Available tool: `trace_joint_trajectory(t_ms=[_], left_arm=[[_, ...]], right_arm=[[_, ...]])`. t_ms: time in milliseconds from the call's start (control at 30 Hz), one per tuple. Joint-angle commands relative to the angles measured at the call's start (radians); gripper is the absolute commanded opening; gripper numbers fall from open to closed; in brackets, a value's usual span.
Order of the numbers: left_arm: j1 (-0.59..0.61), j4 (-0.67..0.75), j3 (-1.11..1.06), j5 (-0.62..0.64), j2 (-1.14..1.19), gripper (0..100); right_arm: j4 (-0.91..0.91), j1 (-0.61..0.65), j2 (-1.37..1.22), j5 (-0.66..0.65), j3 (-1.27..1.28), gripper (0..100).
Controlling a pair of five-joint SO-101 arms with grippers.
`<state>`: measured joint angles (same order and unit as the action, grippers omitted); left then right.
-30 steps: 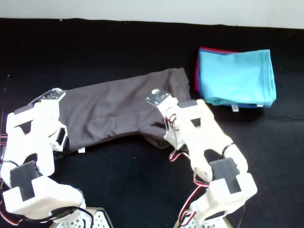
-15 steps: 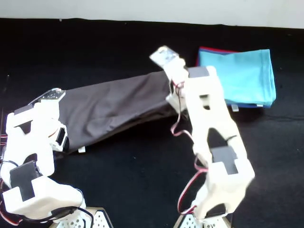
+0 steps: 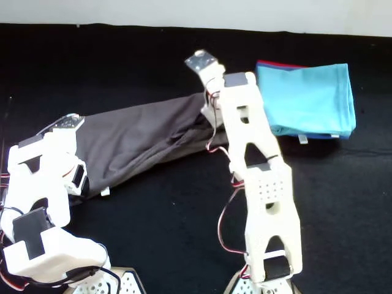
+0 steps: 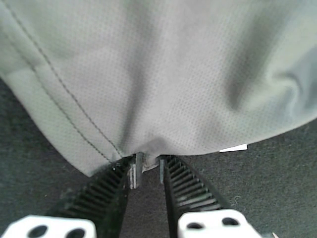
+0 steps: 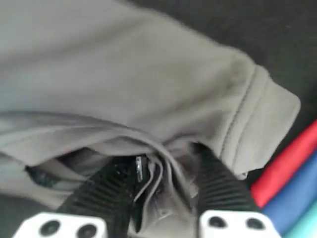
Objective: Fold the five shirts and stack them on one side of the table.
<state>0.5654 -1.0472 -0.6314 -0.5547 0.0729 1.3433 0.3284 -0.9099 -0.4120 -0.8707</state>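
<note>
A dark grey shirt (image 3: 138, 138) lies stretched across the black table. My left gripper (image 3: 84, 181) sits at its near left hem, part open at the hem edge (image 4: 147, 167) beside a small white tag (image 4: 233, 148). My right gripper (image 3: 211, 115) is at the shirt's far right end, opening around bunched grey cloth (image 5: 166, 171), with the shirt (image 5: 124, 74) spreading away from it. Just right of that gripper sits a folded stack (image 3: 305, 99), teal on top over blue and red layers (image 5: 292, 158).
The black table (image 3: 122, 55) runs to a pale wall at the back. Open tabletop lies behind the grey shirt and in front of it between the two arm bases. The folded stack occupies the far right.
My right arm has stretched out toward the far side, carrying the shirt's right end away from the front and drawing the cloth narrower. The left arm has stayed put.
</note>
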Motion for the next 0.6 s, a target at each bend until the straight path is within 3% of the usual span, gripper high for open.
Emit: trace_joint_trajectory(t_ms=[0, 100, 467, 567], left_arm=[[0.010, 0.049, -0.004, -0.008, -0.001, 9], [0.010, 0.049, -0.004, -0.008, -0.001, 9], [0.007, 0.049, -0.004, -0.008, -0.001, 9], [0.005, 0.049, -0.004, -0.008, -0.001, 9]], right_arm=[[0.008, -0.015, -0.030, 0.166, -0.199, 19.8], [0.051, -0.025, -0.039, 0.224, -0.306, 19.8], [0.423, -0.010, -0.036, 0.226, -0.628, 19.7], [0.421, 0.025, -0.038, 0.222, -0.576, 8.4]])
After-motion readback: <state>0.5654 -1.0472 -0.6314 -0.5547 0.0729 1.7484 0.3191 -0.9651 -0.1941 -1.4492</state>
